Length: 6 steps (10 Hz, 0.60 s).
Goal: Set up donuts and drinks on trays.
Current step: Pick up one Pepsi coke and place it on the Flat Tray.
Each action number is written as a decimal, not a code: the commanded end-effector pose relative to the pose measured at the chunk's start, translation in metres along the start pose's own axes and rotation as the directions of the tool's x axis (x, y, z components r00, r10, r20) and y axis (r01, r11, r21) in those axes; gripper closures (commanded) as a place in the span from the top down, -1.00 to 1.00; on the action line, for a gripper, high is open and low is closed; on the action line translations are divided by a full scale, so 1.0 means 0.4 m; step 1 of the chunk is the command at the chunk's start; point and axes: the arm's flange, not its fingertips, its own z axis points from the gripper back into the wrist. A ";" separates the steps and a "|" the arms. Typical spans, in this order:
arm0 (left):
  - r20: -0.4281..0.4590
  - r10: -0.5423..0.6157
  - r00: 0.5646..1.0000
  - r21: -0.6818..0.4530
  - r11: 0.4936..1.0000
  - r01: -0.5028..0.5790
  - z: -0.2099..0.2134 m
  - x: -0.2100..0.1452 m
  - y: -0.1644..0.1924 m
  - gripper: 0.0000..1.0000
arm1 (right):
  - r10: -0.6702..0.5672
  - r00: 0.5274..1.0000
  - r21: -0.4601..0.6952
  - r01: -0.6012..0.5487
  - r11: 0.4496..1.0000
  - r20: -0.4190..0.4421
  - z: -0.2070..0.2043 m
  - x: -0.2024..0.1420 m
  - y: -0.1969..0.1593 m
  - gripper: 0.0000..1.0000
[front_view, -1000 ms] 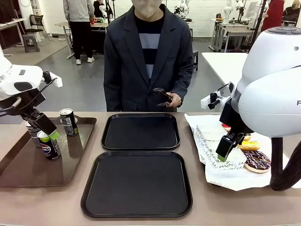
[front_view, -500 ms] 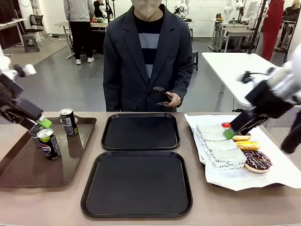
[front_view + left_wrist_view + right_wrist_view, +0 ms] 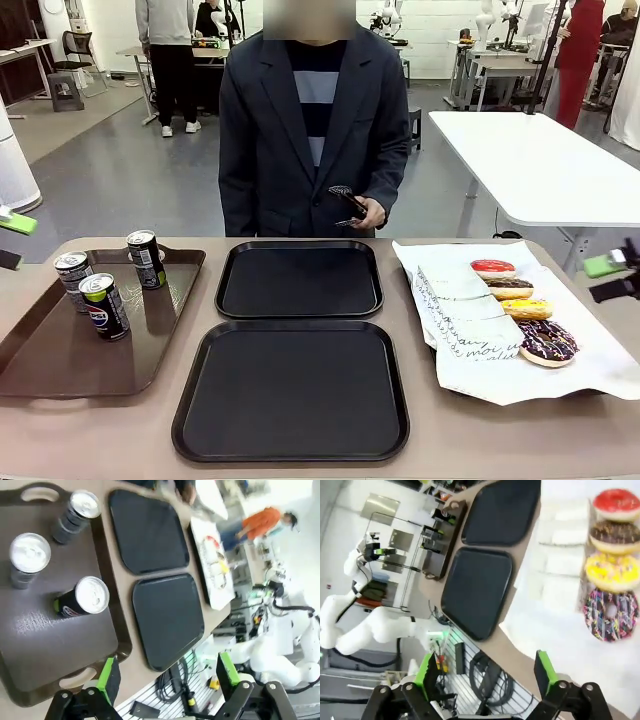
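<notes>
Currently both trays (image 3: pixel 300 280) empty, centre. Left gripper (image 3: pixel 166 672) and right gripper (image 3: pixel 484 672) spread wide, nothing held, out at table's sides. Risks: cans (image 3: pixel 104 305) slim, bunched far-left on brown tray (image 3: pixel 60 365), so jaw could clip neighbour and topple it. Donuts (image 3: pixel 527 308) in tight row on paper (image 3: pixel 470 355), right; glaze looks soft, hard squeeze would dent.

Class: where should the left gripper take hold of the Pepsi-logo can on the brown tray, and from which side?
Probably mid-body on the Pepsi-logo can, coming from the robot's side: it stands upright, slim and round, with another can close behind.
</notes>
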 end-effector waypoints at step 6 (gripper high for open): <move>0.149 0.179 0.973 -0.088 0.982 -0.167 0.150 -0.061 0.170 1.00 | -0.129 0.959 0.098 0.107 0.989 0.252 0.233 -0.131 -0.115 1.00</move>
